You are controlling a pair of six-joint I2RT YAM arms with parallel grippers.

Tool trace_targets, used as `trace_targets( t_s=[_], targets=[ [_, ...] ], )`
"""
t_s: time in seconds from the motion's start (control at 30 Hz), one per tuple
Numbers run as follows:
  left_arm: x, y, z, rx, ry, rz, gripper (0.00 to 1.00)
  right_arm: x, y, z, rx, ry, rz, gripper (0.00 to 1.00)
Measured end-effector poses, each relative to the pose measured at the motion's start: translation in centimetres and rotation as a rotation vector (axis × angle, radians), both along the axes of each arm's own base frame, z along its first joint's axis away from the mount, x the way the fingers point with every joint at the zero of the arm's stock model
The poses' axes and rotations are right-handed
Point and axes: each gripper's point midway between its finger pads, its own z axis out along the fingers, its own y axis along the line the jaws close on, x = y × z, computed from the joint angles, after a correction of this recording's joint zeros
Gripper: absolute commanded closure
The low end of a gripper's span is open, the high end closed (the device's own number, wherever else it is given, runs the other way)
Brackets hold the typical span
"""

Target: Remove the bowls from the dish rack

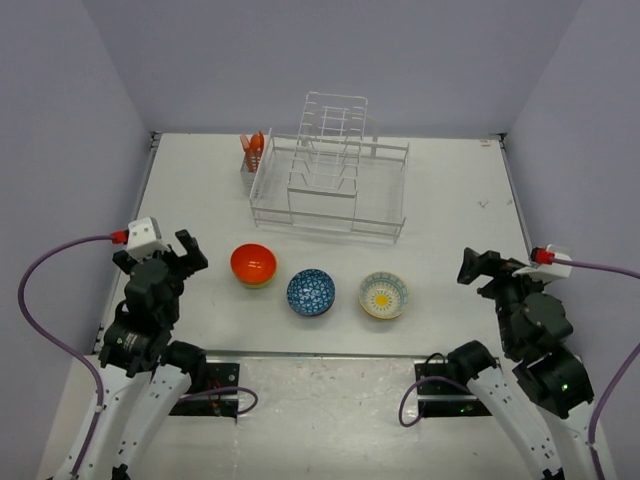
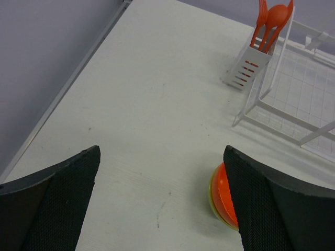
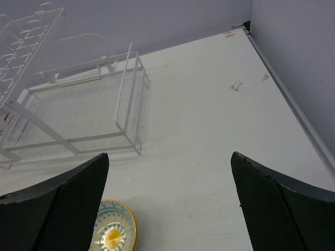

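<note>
Our left pincer (image 1: 190, 252) and right pincer (image 1: 472, 266) gape empty; the left one is well above the table, clear of the orange bowl (image 1: 253, 263).

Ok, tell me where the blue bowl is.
In the top view the blue bowl sits on the table, near side of the dish rack, between the orange bowl to its left and the yellow-centred bowl to its right.

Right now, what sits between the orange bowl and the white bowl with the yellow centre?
The blue patterned bowl, touching neither the orange bowl nor the yellow-centred bowl; the top external view shows it.
</note>
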Motion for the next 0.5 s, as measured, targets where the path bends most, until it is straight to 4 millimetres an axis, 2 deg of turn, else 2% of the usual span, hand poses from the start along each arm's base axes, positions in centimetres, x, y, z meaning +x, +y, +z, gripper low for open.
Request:
trace_targets(
  t_s=[0.23, 0.5],
  targets=[
    [-0.1, 0.2, 0.3, -0.005, -0.021, 0.008, 0.0, 1.3, 0.5, -2.1, -0.025, 0.053, -0.005, 0.01],
    [-0.2, 0.2, 0.2, -0.008, -0.032, 0.008, 0.0, 1.7, 0.5, -2.5, -0.02, 0.074, -0.029, 0.01]
  ],
)
